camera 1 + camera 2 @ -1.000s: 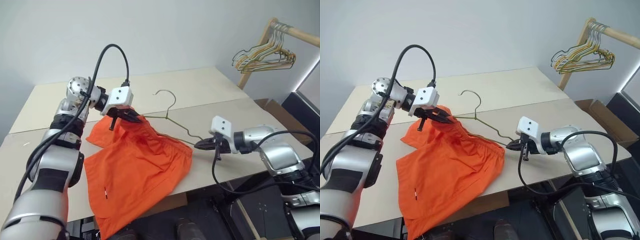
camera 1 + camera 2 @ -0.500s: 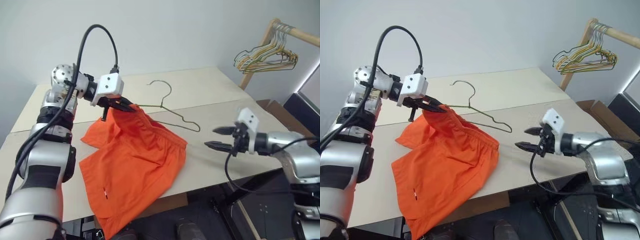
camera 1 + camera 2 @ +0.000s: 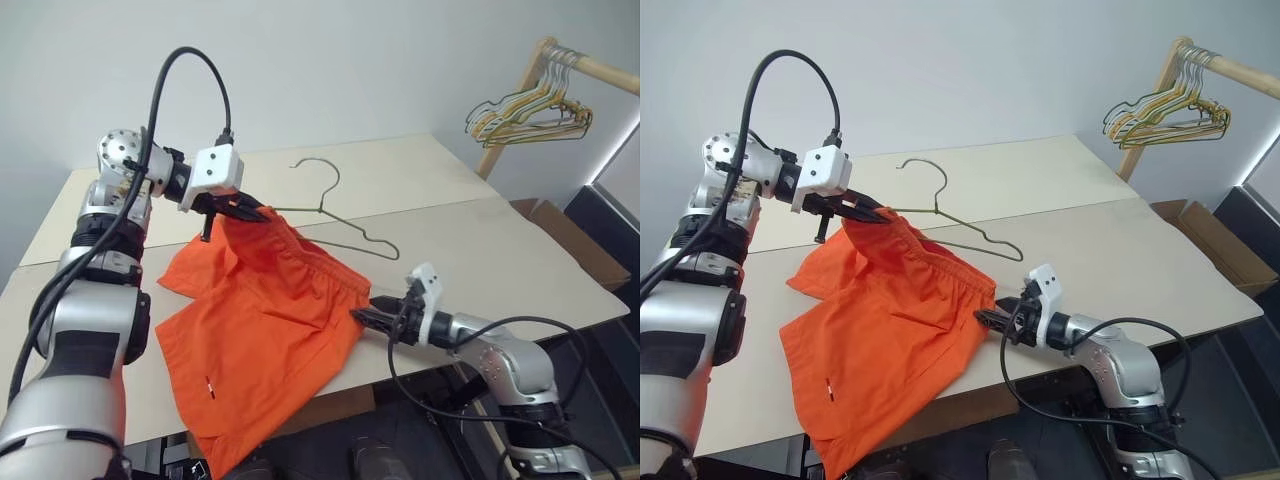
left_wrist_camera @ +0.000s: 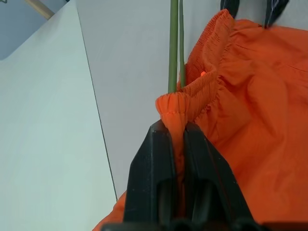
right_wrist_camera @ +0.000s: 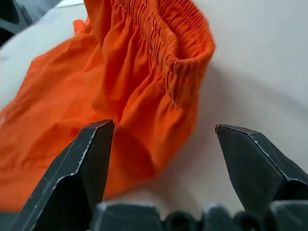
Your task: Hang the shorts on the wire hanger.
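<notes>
Nearest the robot, at the front edge of the counter [image 3: 520, 262], the right pincer [image 3: 362, 318] is spread wide and empty. It points at the near corner of the waistband of the shorts [image 3: 262, 340] and sits just beside it, maybe touching. I cannot tell which.

Most of the orange shorts lie flat on the counter, and one leg hangs over the front edge. The waistband runs as a long line from that near corner up and back to the far corner, which is lifted off the counter.

Farther back, the left pincer [image 3: 258, 213] is pressed tight on that far corner and holds it up.

Just past it is the wire hanger [image 3: 335, 222]. One end is tucked in by the pinched corner. Its long side lies across the counter toward the robot's right, and its hook [image 3: 318, 172] points away, toward the wall.

I think the step now is grabbing the free corner. Next, the right pincer should close on it and pull the waistband open over the hanger.
</notes>
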`<action>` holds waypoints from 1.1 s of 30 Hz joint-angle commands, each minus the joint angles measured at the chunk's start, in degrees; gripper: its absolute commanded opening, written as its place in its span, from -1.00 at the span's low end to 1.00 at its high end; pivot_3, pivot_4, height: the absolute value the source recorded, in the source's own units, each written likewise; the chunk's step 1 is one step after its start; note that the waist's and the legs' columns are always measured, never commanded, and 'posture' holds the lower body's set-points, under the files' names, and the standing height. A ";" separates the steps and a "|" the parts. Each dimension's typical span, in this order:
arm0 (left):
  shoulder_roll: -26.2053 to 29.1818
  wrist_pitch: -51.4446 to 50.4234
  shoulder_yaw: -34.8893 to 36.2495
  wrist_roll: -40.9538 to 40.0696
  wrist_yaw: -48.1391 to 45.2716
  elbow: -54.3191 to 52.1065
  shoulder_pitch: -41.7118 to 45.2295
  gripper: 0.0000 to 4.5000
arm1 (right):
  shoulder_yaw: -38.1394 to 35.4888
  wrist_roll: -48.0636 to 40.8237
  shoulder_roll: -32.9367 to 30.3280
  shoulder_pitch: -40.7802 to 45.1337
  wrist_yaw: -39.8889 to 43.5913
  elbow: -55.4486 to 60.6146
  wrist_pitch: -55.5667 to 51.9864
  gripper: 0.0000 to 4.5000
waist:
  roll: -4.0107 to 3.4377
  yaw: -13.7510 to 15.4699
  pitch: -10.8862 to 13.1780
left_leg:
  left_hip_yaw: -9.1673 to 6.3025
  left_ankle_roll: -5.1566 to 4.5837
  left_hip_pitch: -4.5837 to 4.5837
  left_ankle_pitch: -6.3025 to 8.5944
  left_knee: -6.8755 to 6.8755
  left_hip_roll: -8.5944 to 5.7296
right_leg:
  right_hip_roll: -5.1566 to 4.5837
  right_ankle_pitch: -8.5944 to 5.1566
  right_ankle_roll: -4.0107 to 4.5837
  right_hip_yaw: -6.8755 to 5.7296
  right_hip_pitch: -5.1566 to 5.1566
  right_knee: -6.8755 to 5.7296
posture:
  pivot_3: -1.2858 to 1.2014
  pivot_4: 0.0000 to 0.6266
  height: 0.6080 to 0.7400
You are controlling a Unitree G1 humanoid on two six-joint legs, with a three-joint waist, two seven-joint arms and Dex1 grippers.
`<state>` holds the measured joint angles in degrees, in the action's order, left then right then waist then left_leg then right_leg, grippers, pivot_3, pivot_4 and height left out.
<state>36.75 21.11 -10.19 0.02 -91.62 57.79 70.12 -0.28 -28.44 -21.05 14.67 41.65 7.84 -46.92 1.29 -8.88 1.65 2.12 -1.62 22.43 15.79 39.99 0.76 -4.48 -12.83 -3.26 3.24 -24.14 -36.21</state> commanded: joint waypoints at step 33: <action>14.37 1.59 -22.03 -22.04 -0.88 -6.98 -2.72 -1.00 | -1.13 -0.51 -18.07 5.82 17.32 -12.85 7.55 -0.99 | 0.01 0.09 0.00 | 0.01 -0.02 -0.01 0.01 0.02 0.03 | 0.04 0.01 -0.02 0.03 0.00 0.01 | -0.08 -1.00 1.00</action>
<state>49.02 21.29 -32.84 -23.32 -92.29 48.76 66.28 -0.25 -30.47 -36.58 19.59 58.68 -4.82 -40.99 1.30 -8.79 1.65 2.13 -1.64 22.43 15.81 40.02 0.79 -4.43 -12.82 -3.28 3.27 -24.14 -36.20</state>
